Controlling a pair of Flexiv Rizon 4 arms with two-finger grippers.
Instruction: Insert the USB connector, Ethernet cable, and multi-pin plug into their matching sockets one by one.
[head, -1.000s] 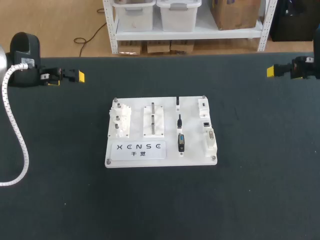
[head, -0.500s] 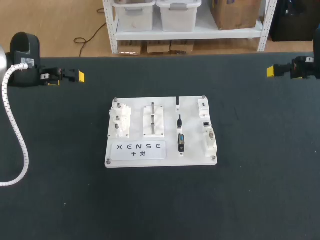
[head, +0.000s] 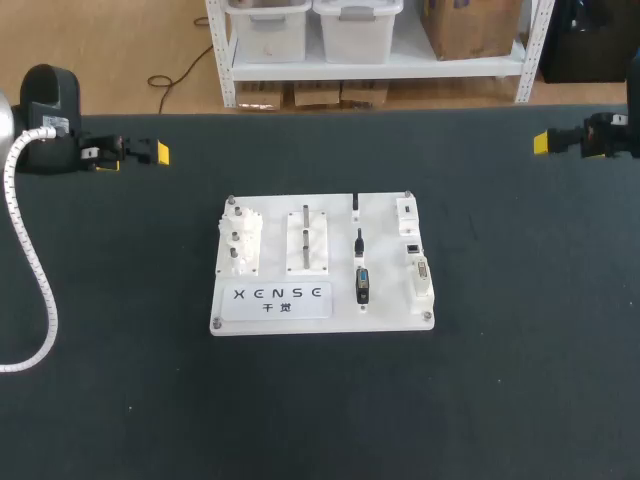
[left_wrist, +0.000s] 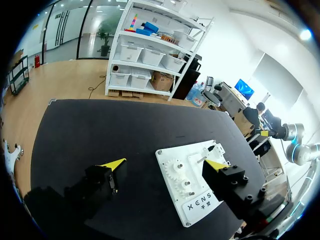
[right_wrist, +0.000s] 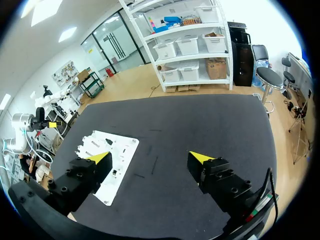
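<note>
**A:** Where do the plugs sit?

**B:** On the white board (head: 320, 312), in the middle of the dark tabletop (head: 520, 380). The multi-pin plug (head: 363, 285), black with a bluish patch, lies in a column right of the board's centre, nearest its front edge. Behind it lie two smaller black plugs (head: 358, 241). They're too small for me to tell which is the USB connector and which the Ethernet cable.

**A:** And the sockets?

**B:** The white socket blocks (head: 420, 272) run along the board's right edge, just beside that column, and the plugs lie apart from them.

**A:** The arms?

**B:** Both are well apart from the board, near the tabletop's far corners. The left pincer (left_wrist: 164, 164) has its fingers spread wide, holding nothing. The right pincer (right_wrist: 149, 157) is spread wide too, with nothing in it.
</note>
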